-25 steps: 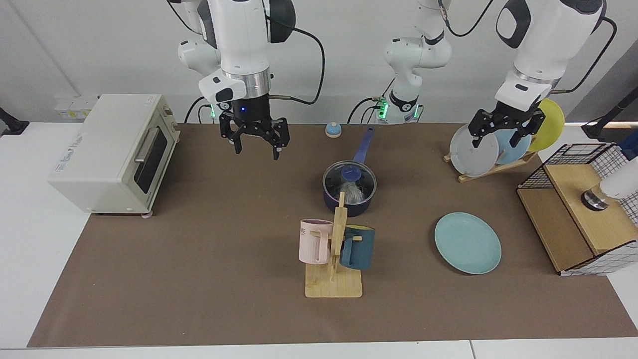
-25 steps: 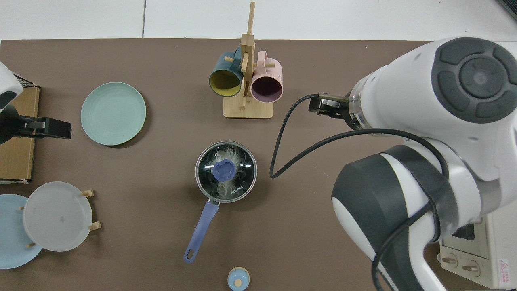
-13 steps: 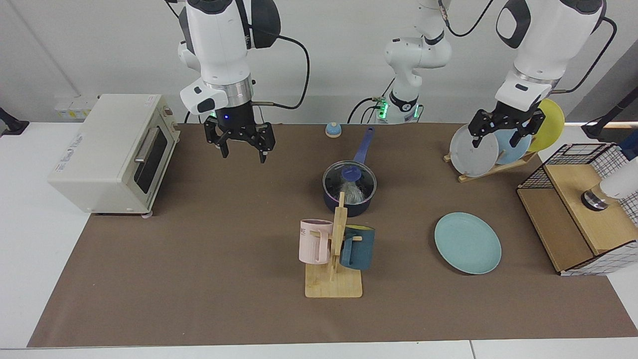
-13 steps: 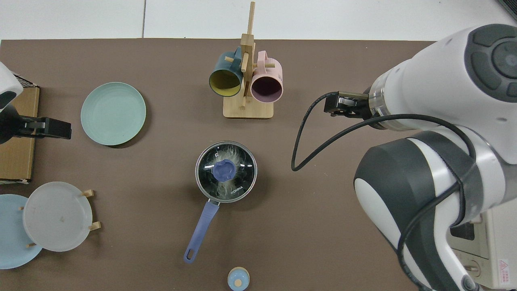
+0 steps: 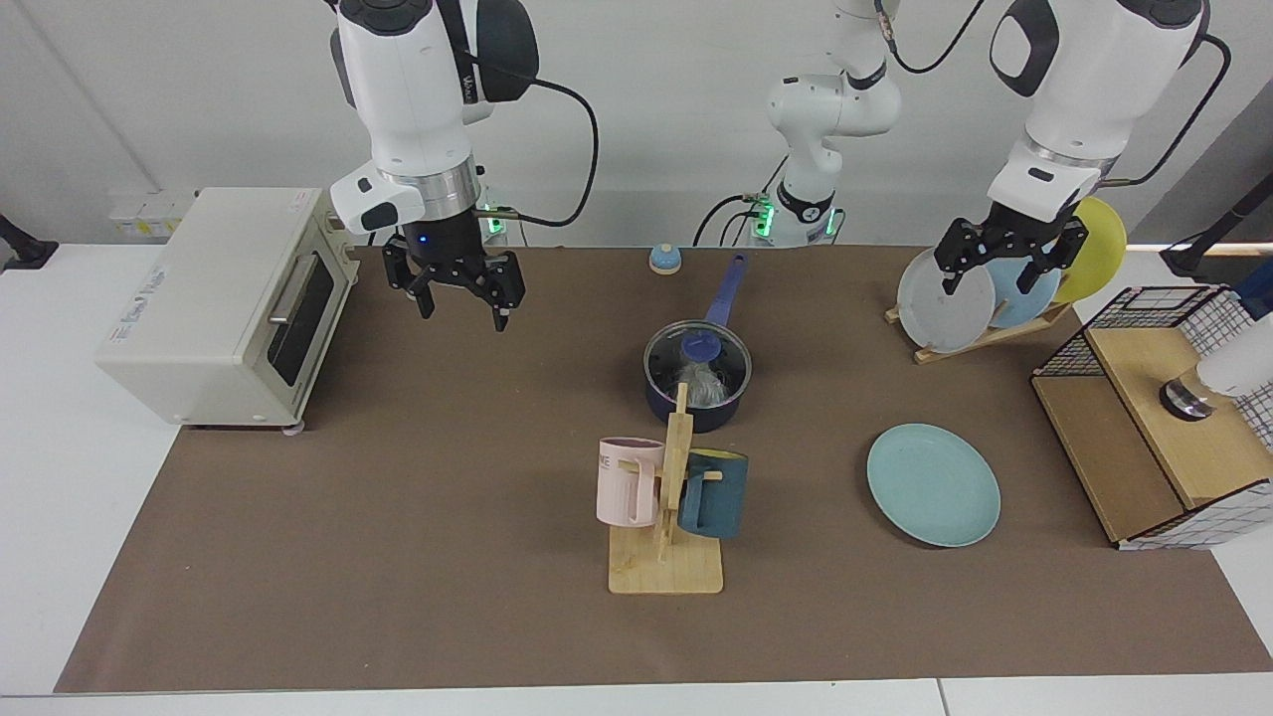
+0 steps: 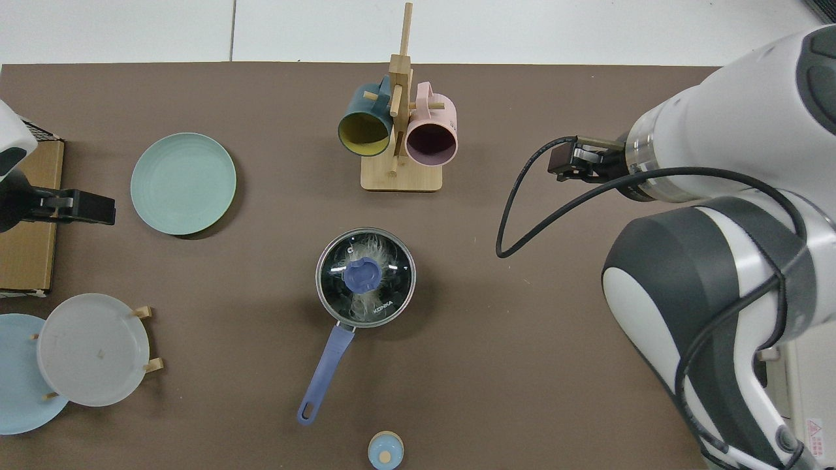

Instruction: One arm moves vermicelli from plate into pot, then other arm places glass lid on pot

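while a wooden mug rack (image 5: 668, 517) with a pink mug (image 5: 627, 481) and a dark blue mug (image 5: 714, 493) stands just in front of the pot (image 5: 696, 375) in the facing view and hides part of its near wall, nothing lies between the pot and either gripper. a toaster oven (image 5: 224, 303) sits at the mat's edge beside the right gripper (image 5: 455, 296); a dish rack (image 5: 980, 333) holds grey, light blue and yellow plates upright, and a wire-and-wood box (image 5: 1159, 418) stands past it. a small blue knob-like object (image 5: 664, 259) rests near the end of the pot handle (image 6: 324, 373).

the glass lid (image 6: 366, 277) sits on the pot, and the vermicelli (image 6: 369, 297) shows through the glass inside it. the teal plate (image 5: 933, 484) lies flat and bare, well apart from the pot.

the right gripper hangs above the mat near the toaster oven, fingers apart and holding nothing; over the last second it has drawn away from the pot toward the oven. the left gripper (image 5: 1006, 256) waits in front of the dish rack with fingers apart, unmoved, as are the pot, lid and plate.
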